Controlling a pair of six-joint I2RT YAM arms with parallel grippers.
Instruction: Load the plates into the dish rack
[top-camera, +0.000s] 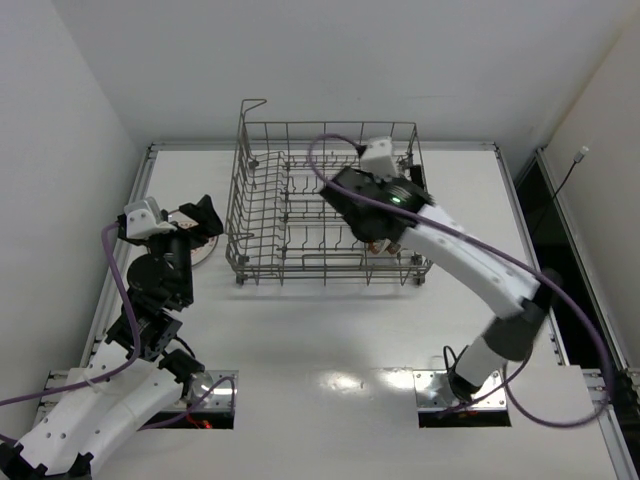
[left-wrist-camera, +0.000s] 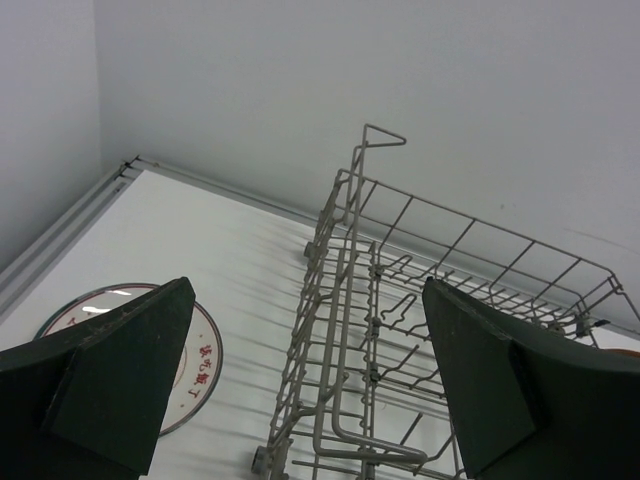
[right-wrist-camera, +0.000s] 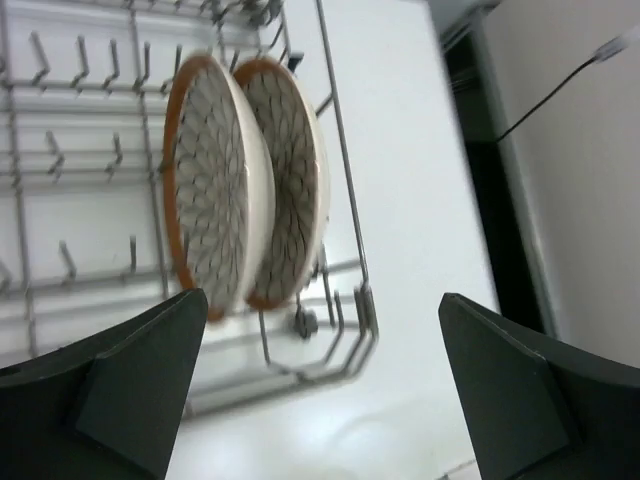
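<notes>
The grey wire dish rack (top-camera: 300, 215) stands at the back middle of the table. Two brown-rimmed patterned plates (right-wrist-camera: 205, 185) (right-wrist-camera: 295, 170) stand upright side by side between its tines near the right front corner. My right gripper (right-wrist-camera: 322, 295) is open and empty, just above and clear of them; in the top view it (top-camera: 385, 238) hides most of them. A third plate (left-wrist-camera: 205, 360), white with a dark rim and red characters, lies flat on the table left of the rack (left-wrist-camera: 400, 300). My left gripper (left-wrist-camera: 308, 283) is open and empty above it, also seen in the top view (top-camera: 195, 222).
The rack's raised corner handle (top-camera: 252, 104) stands at its back left. The table's left rail (top-camera: 130, 215) runs close to the flat plate (top-camera: 205, 252). A dark gap (top-camera: 535, 190) and cable lie past the table's right edge.
</notes>
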